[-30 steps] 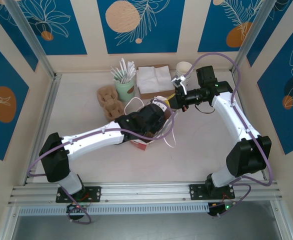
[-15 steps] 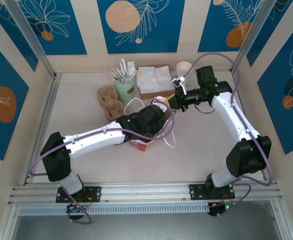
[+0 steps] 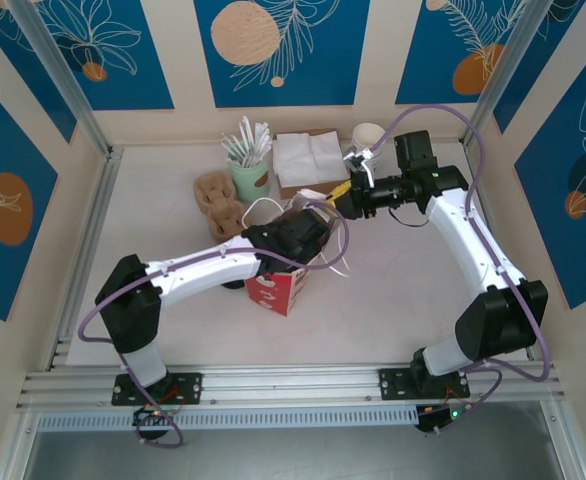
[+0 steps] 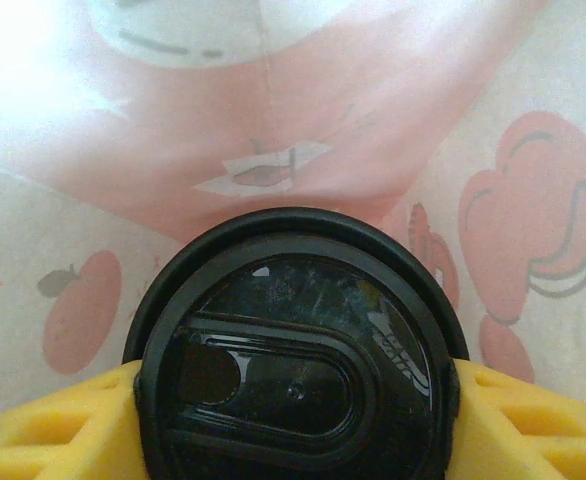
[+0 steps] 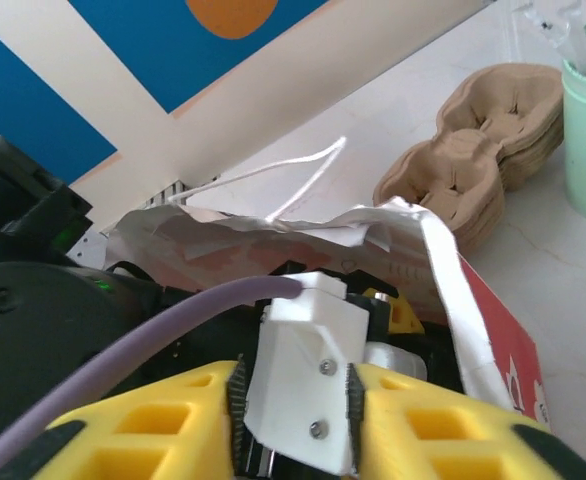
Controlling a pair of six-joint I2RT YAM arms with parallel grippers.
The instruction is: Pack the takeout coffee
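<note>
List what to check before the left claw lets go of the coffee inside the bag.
1. Left claw grips the takeout coffee: ok. Its yellow fingers press both sides of the round black plastic lid.
2. Coffee is inside the red paper bag: ok. The bag's printed walls surround the lid.
3. Cup base rests on the bag's floor: cannot tell. It is hidden under the lid.
4. Right claw holds the bag's mouth open: cannot tell. A white piece sits between its fingers.
5. Bag mouth is wide enough for withdrawal: cannot tell.
</note>
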